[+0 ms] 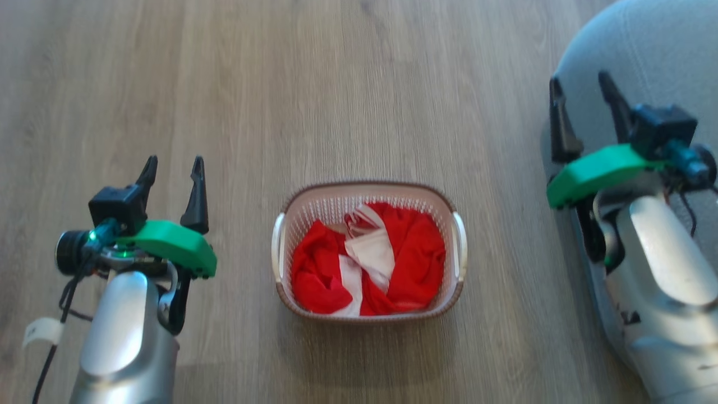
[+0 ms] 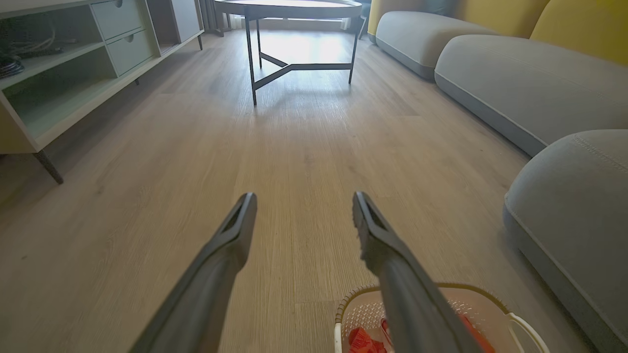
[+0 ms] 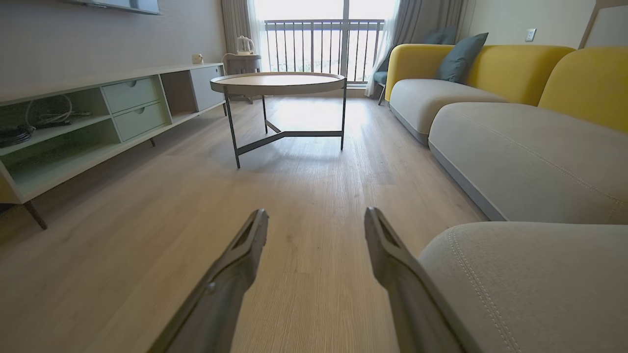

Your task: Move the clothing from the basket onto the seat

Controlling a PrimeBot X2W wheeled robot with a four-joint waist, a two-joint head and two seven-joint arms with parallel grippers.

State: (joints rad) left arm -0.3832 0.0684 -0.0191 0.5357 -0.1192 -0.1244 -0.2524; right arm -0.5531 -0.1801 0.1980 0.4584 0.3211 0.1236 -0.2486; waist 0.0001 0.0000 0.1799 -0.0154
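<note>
Nearest to the head camera are the two silver forearms, the left forearm [image 1: 123,336] at 7 o'clock and the right forearm [image 1: 667,280] at 4 o'clock. Each one carries a pincer with its two dark fingers spread apart and nothing between them. The left pincer [image 1: 174,163] is at 9 o'clock from the basket [image 1: 364,184], well apart from it, over the bare wooden floor [image 1: 336,84]. The right pincer [image 1: 580,79] is at 2 o'clock in the view, over the edge of the grey seat [image 1: 645,50].

The basket stands on the floor near the middle of the view, a little toward 6 o'clock. The clothing [image 1: 415,247] lies all inside it, crumpled, red with a white panel across the middle. I cannot tell where one garment ends and the other begins. The visible part of the seat carries no cloth, so the task seems to be at its beginning.

The cloth looks thin, soft and light. I expect it to hang down limp when lifted. The best place to take hold seems to be the raised white fold near the centre, where the fingers can close over a ridge. Such a pinch may bring both garments together. The basket also looks light, so cloth catching on its perforated wall could drag it.
</note>
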